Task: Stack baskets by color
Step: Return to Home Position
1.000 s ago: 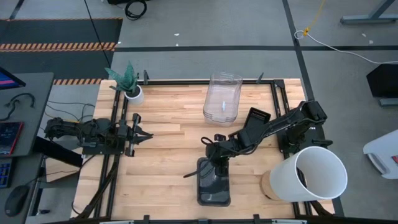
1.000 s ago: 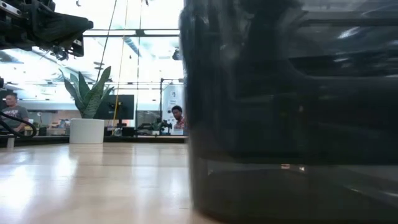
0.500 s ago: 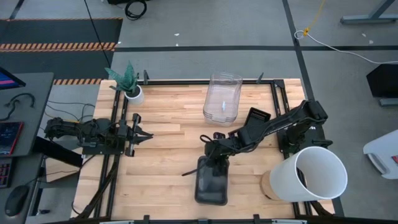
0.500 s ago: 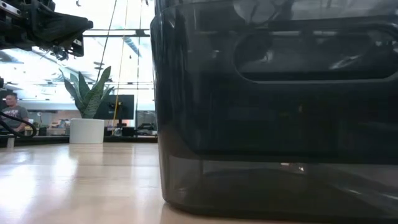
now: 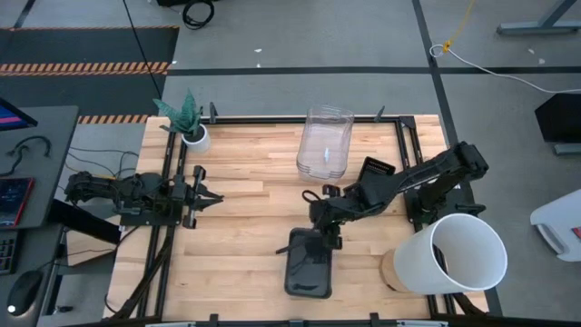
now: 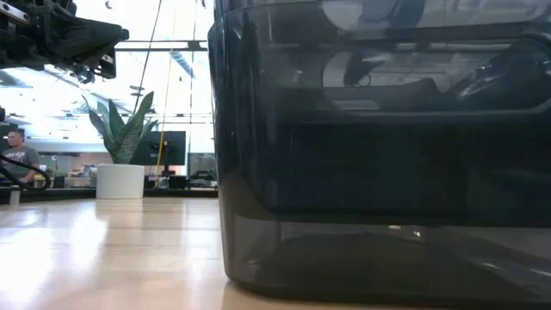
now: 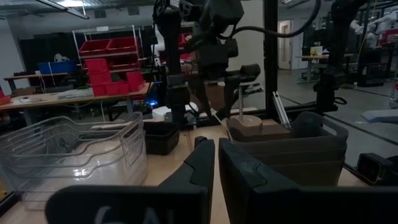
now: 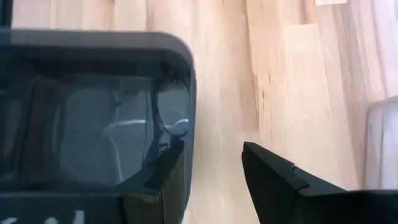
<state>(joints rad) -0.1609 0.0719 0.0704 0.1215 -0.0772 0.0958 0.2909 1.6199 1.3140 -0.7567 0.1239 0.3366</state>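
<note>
The white bucket [image 5: 458, 254] fills the near right corner of the wooden surface [image 5: 236, 263]. The stack of dark grey baskets [image 5: 309, 268] sits at the middle of the near edge, unmoved since half a second ago. The right claw [image 5: 321, 234] has drawn up and back from it and now hangs over the stack's far end, fingers partly open and empty. The clear baskets [image 5: 324, 145] stand stacked at the far edge, with the black baskets [image 5: 374, 169] just right of them. The left claw [image 5: 211, 195] waits by the left edge, fingers nearly together.
</note>
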